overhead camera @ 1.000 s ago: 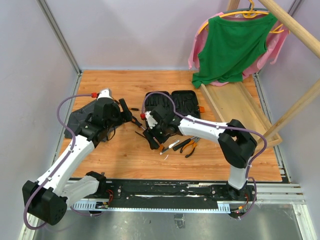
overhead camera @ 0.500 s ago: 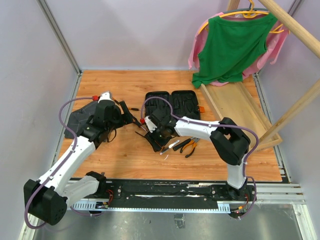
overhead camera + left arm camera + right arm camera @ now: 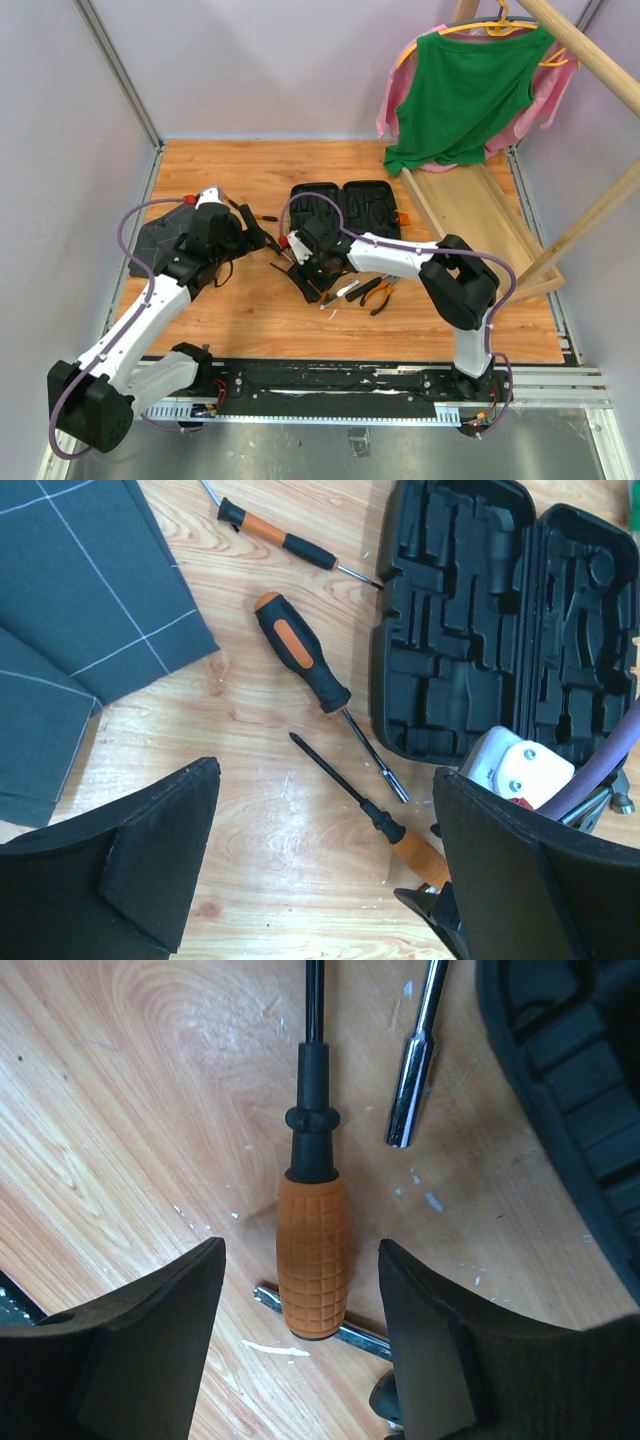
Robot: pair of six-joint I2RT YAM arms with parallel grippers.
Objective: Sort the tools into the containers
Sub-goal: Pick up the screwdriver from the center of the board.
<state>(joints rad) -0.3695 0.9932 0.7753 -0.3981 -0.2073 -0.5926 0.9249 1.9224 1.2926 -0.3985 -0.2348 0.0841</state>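
Note:
The black tool case (image 3: 372, 206) lies open on the wooden table, its moulded slots (image 3: 500, 620) bare. My right gripper (image 3: 300, 1295) is open and straddles the orange handle of a screwdriver (image 3: 312, 1250), with a gap on each side of the handle. A steel shaft (image 3: 413, 1070) lies beside it. My left gripper (image 3: 330, 880) hangs open above bare wood. In its view are a thin screwdriver (image 3: 290, 542), a thick orange-black one (image 3: 300, 660) and the orange-handled one (image 3: 380, 820). Orange-black pliers (image 3: 378, 290) lie right of my right gripper (image 3: 308, 275).
A dark grey folded cloth (image 3: 158, 236) lies left of my left gripper (image 3: 262, 237). A long wooden tray (image 3: 480, 215) sits at the right, under a green garment (image 3: 465, 90) on a hanger. A metal bar (image 3: 355, 1333) lies under the orange handle's end.
The right arm's elbow has drawn in to the left and its gripper has stayed over the orange-handled screwdriver. The left gripper has barely moved.

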